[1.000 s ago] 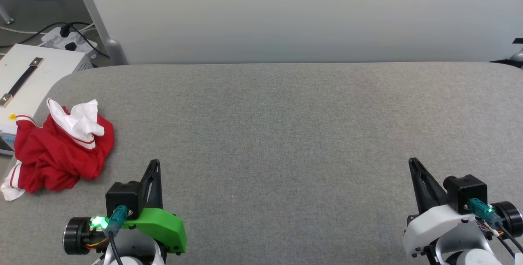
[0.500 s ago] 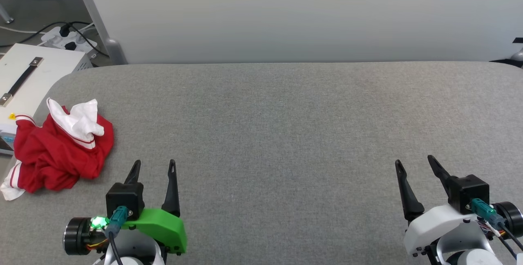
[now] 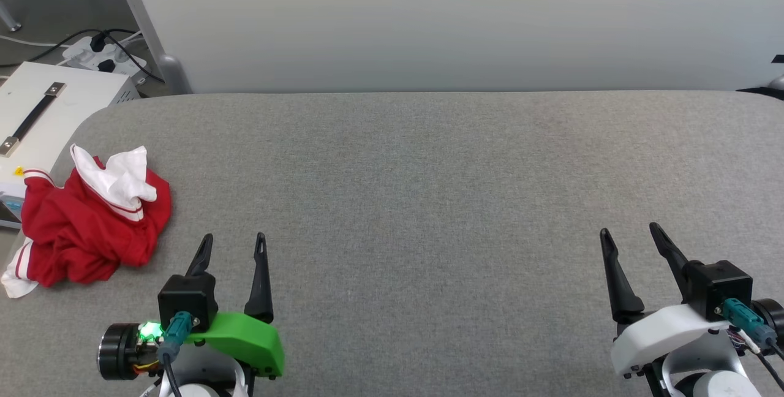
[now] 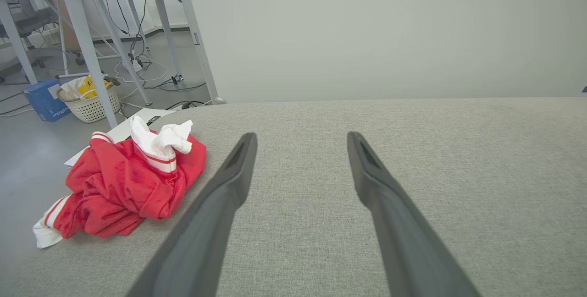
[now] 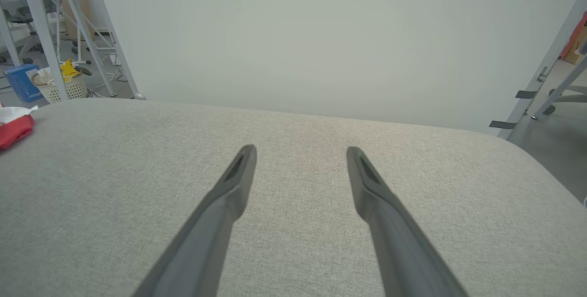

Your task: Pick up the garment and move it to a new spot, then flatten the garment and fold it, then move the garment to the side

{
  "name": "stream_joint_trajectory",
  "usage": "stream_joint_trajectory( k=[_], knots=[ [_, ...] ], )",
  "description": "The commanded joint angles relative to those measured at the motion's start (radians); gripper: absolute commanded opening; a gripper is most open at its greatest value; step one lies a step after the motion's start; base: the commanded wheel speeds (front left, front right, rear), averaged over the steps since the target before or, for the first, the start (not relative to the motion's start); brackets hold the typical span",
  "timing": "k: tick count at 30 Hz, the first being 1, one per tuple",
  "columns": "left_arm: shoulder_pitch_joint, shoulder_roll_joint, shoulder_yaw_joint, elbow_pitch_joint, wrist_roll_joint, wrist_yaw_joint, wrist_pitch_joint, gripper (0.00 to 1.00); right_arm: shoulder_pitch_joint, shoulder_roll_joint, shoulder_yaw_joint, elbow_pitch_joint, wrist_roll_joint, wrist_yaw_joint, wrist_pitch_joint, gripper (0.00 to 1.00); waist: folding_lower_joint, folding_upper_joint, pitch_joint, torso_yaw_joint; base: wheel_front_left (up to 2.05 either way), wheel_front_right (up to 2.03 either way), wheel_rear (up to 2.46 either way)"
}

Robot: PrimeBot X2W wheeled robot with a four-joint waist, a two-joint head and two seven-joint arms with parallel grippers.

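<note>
The shirt [image 3: 92,219] lies in a crumpled red heap at the far left end of the grey cloth-covered table [image 3: 429,170], right at the rounded edge. One white sleeve is bunched on top, and another white sleeve with red-striped trim trails off the near left corner of the pile. No print shows on the folds facing up. The left gripper [image 3: 234,236] is held well above the table near the front edge, just to the right of the shirt and clear of it. Its two dark fingers are spread apart with nothing between them but bare cloth. From the left wrist, the heap sits to the left of the fingers [image 4: 229,182], apart from them. The right gripper [image 3: 629,229] is well away at the other end of the table, also near the front edge, also spread wide and holding nothing. From its wrist, a sliver of red and white shows at the far left edge. Beyond the table stands a plain pale wall [image 3: 429,17]. Off the left end a white box [image 3: 43,109] with a black strap handle sits beside the shirt, with a power strip [image 3: 101,57] and cables on the floor behind it, and further back a white basket [image 4: 89,104].
</note>
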Motion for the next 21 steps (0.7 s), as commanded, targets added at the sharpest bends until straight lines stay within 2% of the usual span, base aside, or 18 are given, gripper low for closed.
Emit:
stream_joint_trajectory(
  k=[1,21],
  knots=[
    [-0.004,-0.001,-0.002,-0.005,-0.006,0.007,-0.010,1.00,0.007,0.000,-0.003,-0.011,0.014,0.000,-0.012,1.00,-0.0001,0.0000,0.000,0.001,0.00,0.00,0.00],
    [0.003,-0.002,-0.020,-0.011,-0.032,0.007,-0.051,1.00,0.029,-0.001,-0.002,-0.025,0.071,0.000,-0.053,1.00,-0.0001,0.0000,-0.002,0.007,0.00,0.00,0.00]
  ],
)
